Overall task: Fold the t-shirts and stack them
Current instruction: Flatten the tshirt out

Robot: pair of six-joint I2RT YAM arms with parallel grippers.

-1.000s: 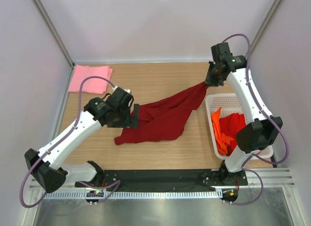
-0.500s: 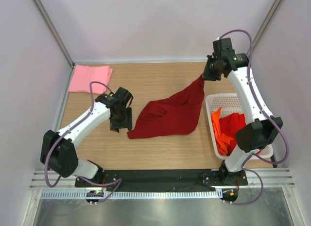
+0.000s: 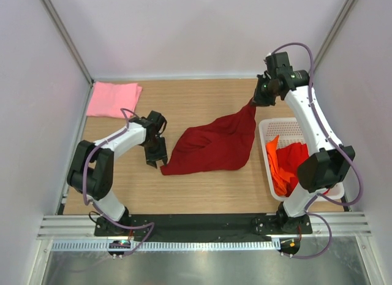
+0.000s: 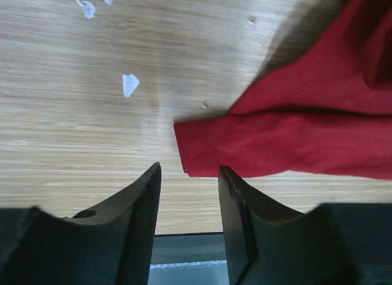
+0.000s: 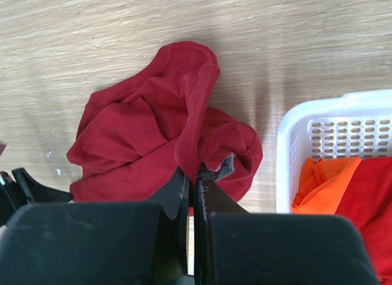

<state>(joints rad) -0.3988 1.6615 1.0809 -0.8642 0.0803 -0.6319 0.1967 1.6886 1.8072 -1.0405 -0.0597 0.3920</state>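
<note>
Top: high behind arm bases, looking down on whole table (image 3: 202, 193). Left wrist: close above wood, facing down at maroon shirt (image 4: 294, 144) corner. Right wrist: farther up, facing down; same shirt plus basket (image 5: 285, 174) rim. All three share shirt.

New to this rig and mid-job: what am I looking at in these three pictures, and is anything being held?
You see two robot arms bolted at the near edge of a wooden table. The wide picture is from a fixed camera above; the other two look out from each arm's wrist, past its own claw. The right claw is shut on a bunched part of the maroon t-shirt, lifting that end while the rest lies on the table. The left claw is open and empty, by the shirt's near-left corner. A folded pink t-shirt lies at the far left. The white slotted basket on the right holds an orange t-shirt and a bright red t-shirt.
</note>
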